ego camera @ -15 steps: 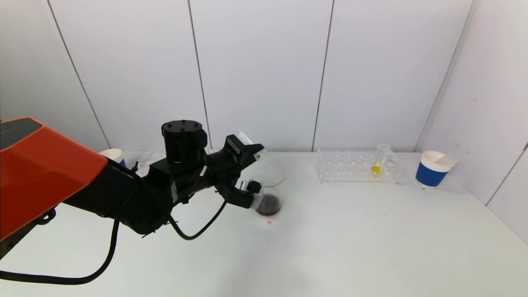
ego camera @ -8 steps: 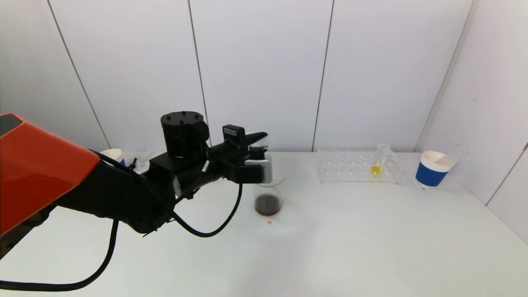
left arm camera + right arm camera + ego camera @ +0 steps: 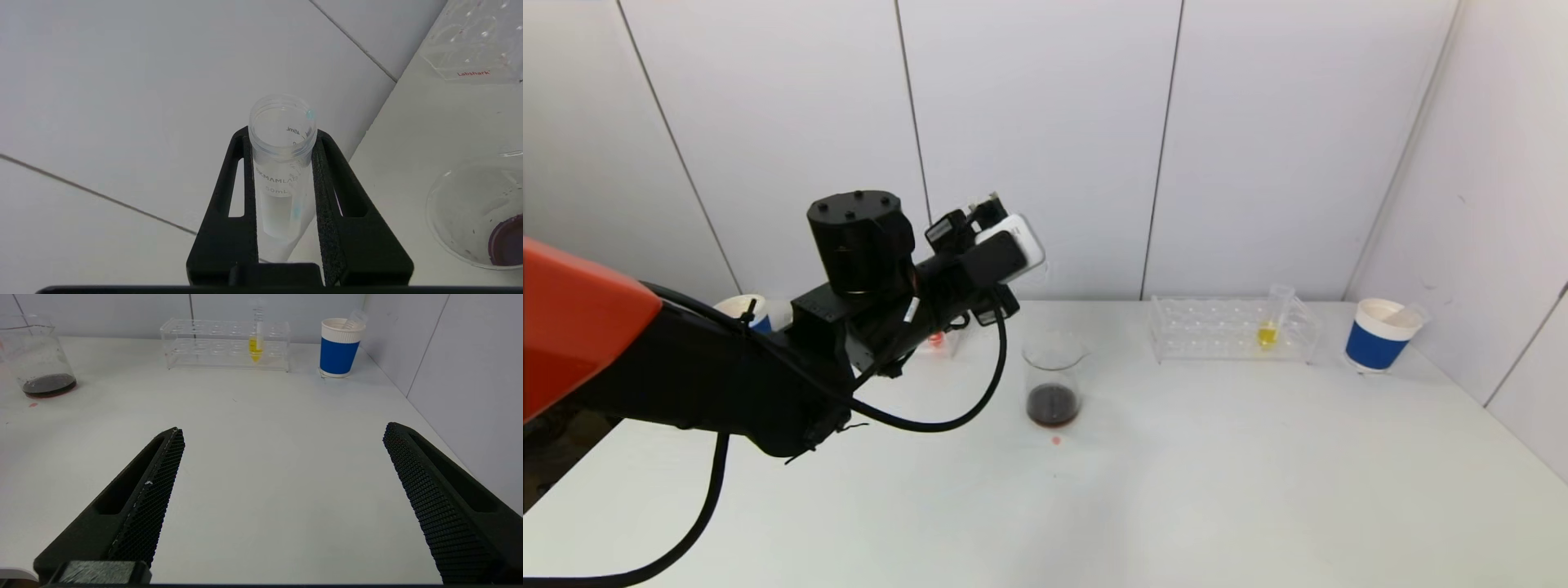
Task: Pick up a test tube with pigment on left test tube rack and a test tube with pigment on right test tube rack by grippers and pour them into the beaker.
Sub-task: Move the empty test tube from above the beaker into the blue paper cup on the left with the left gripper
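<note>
Left hand (image 3: 284,196) clamps an emptied test tube (image 3: 282,163); right hand (image 3: 282,490) gapes wide, holding nothing.

Not much to read here tbh. The clear test tube (image 3: 282,163) has "50mL" printed on its side, with a brand line above it that looks like "BKMAMLAB", first letter partly hidden. Inside the rim there's a "45mL" mark, seen mirrored. The clear rack (image 3: 478,41) on the bench has "Labshark" in red on its edge.
</note>
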Tool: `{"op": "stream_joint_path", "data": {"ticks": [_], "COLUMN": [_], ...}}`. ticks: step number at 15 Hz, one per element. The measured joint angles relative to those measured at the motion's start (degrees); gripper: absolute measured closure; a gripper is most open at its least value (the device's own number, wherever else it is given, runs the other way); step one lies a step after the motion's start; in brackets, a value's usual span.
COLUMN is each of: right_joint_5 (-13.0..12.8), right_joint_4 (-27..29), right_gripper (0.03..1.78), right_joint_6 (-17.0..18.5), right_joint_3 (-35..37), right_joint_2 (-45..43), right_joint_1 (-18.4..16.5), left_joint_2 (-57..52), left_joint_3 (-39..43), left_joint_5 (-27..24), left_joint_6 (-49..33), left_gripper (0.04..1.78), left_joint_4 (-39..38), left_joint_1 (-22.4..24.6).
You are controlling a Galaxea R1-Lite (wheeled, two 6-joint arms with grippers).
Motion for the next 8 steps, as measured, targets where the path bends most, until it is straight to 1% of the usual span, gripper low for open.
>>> {"op": "stream_joint_path", "data": {"ticks": [4,8], "right_joint_5": [0.00,0.00], "right_joint_4": [-0.01,-0.01], "right_gripper": [0.04,0.04], "right_joint_6": [-0.02,0.00], "right_joint_3": [0.00,0.00], "right_joint_2": [0.00,0.00], "right_joint_1": [0.00,0.00], "left_joint_2": [-1.57,-3.06], "left_joint_3": [-0.33,-3.95], "left_joint_5": [7.84,16.77], "left_joint_6": [-9.01,-14.91], "left_gripper": [1.39,1.39], "left_joint_4": [0.96,6.47], "left_joint_1": [-0.06,-0.01]}}
